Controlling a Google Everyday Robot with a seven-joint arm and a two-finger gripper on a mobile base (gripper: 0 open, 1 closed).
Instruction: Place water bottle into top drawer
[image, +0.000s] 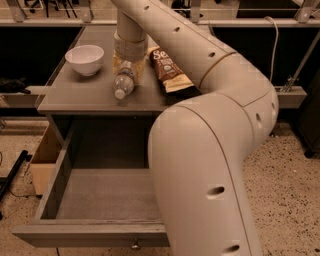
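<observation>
The water bottle (125, 81) lies on its side on the grey cabinet top (75, 97), white cap pointing toward the front edge. My gripper (129, 64) comes straight down from the arm's wrist onto the bottle's far end, its yellowish parts flanking the bottle's base. Below the cabinet top, the top drawer (100, 197) is pulled wide out, with a bare grey floor inside. Its front panel carries a small round knob (134, 245). My arm's large white links cover the drawer's right part.
A white bowl (85, 59) sits at the left of the cabinet top. A brown snack bag (169, 70) lies just right of the bottle. A tan cardboard box (44, 162) stands on the floor left of the drawer.
</observation>
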